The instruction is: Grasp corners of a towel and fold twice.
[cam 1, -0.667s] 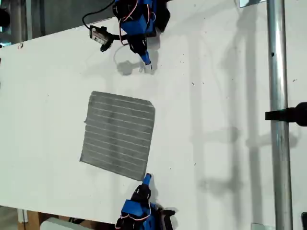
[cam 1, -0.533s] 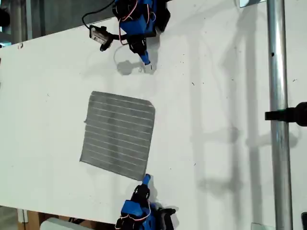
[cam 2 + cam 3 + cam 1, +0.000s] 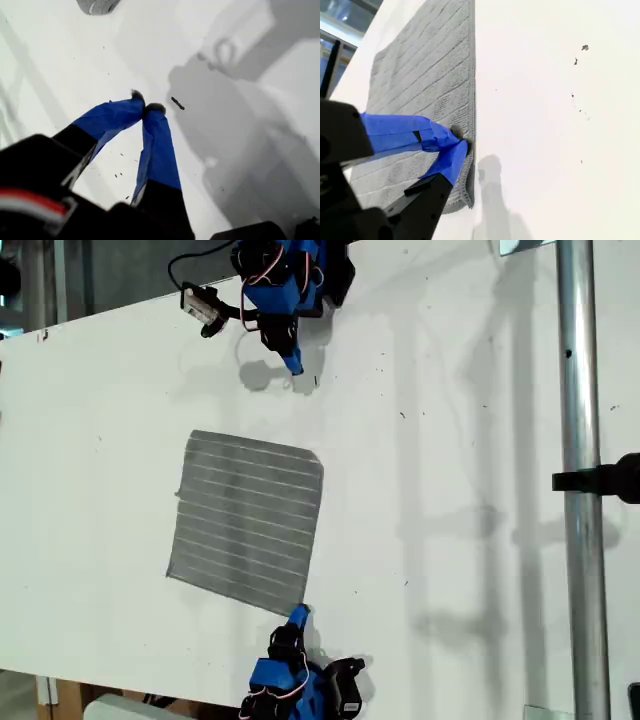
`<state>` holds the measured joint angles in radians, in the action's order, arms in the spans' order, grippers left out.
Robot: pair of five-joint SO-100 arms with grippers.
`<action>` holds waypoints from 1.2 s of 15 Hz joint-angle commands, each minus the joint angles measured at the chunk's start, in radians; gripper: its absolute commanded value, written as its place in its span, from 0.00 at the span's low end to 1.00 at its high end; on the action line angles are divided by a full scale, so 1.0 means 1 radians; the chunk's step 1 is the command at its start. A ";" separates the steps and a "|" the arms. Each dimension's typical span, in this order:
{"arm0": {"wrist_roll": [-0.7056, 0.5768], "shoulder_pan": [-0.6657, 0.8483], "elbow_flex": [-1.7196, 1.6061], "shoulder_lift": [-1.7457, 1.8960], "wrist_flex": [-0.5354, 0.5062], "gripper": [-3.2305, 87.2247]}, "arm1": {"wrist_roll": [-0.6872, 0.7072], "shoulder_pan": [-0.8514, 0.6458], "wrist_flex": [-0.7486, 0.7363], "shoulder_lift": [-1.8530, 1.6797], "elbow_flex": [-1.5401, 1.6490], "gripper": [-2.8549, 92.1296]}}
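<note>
The towel (image 3: 248, 521) lies flat and unfolded on the white worktop (image 3: 450, 490), a little toward nine o'clock of centre in the exterior view. My second pincer (image 3: 461, 141) sits at the corner (image 3: 297, 606) at the towel's five o'clock, tips pressed together over the hem; I cannot tell whether cloth is actually pinched between them. My first pincer (image 3: 145, 107) hovers over bare worktop with its tips touching and nothing held, well short of the one o'clock corner (image 3: 314, 454). To do this well, I'd part the first pincer, bring it onto that corner, press low so one tip slides under the hem, then lift both corners evenly.
</note>
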<state>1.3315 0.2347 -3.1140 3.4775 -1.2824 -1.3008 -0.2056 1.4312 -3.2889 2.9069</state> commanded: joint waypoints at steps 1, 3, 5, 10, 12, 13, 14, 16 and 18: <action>0.014 0.003 -0.008 0.000 -0.003 0.01 | 0.000 -0.005 0.008 -0.002 -0.014 0.03; 0.028 -0.015 -0.008 0.000 -0.003 0.01 | 0.000 0.005 0.008 -0.002 -0.014 0.03; 0.040 -0.028 -0.008 0.000 -0.003 0.01 | 0.000 0.011 0.008 -0.002 -0.014 0.03; 0.104 -0.114 0.074 0.000 -0.009 0.00 | 0.005 0.087 -0.074 0.009 -0.094 0.03; 0.150 -0.141 0.255 -0.061 -0.081 0.00 | 0.031 0.121 -0.147 0.176 -0.230 0.03; 0.173 -0.160 0.357 -0.169 -0.092 0.00 | 0.064 0.130 -0.189 0.341 -0.345 0.03; 0.186 -0.170 0.491 -0.331 -0.121 0.00 | 0.114 0.130 -0.207 0.522 -0.492 0.03; 0.160 -0.176 0.764 -0.592 -0.207 0.00 | 0.229 0.129 -0.183 0.876 -0.836 0.03; 0.114 -0.176 1.017 -0.767 -0.341 0.00 | 0.336 0.135 -0.103 1.183 -1.184 0.03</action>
<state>1.4711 0.0721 -2.2979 2.8225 -1.5555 -1.0354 -0.0798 1.2962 -2.2933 2.0064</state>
